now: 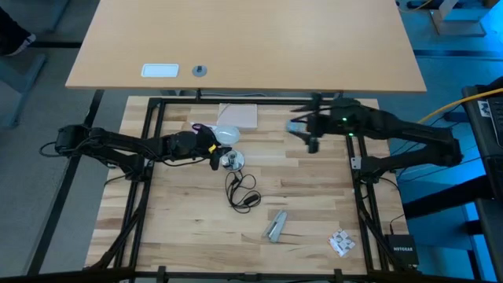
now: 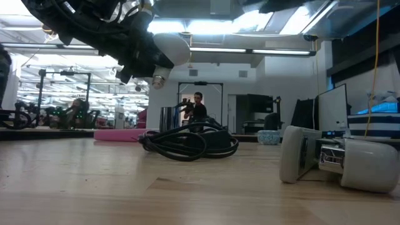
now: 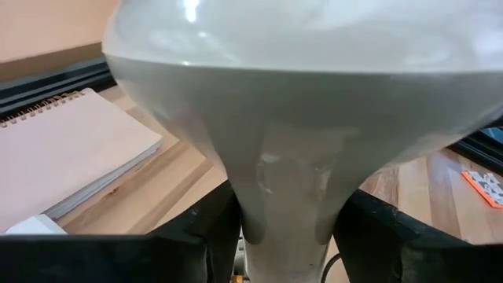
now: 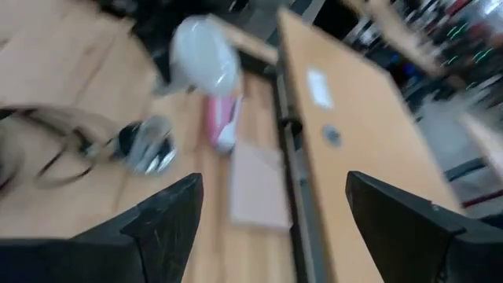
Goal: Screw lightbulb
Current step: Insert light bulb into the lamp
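Above socket (image 1: 233, 160): lightbulb (image 1: 226, 134), left tool (image 1: 211, 147)

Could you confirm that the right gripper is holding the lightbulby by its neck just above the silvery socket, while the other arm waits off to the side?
Not quite: the left gripper holds the lightbulb by its neck near the silvery socket, as the high and left wrist views show. The right gripper waits open off to the side.

The left gripper (image 1: 212, 148) holds the lightbulb (image 1: 226, 134) by its neck just above the socket (image 1: 232, 161), whose cord (image 1: 242, 191) coils in front of it. A notebook (image 1: 239, 115) lies behind the bulb. The right gripper (image 1: 302, 135) hovers well to the right, fingers apart.
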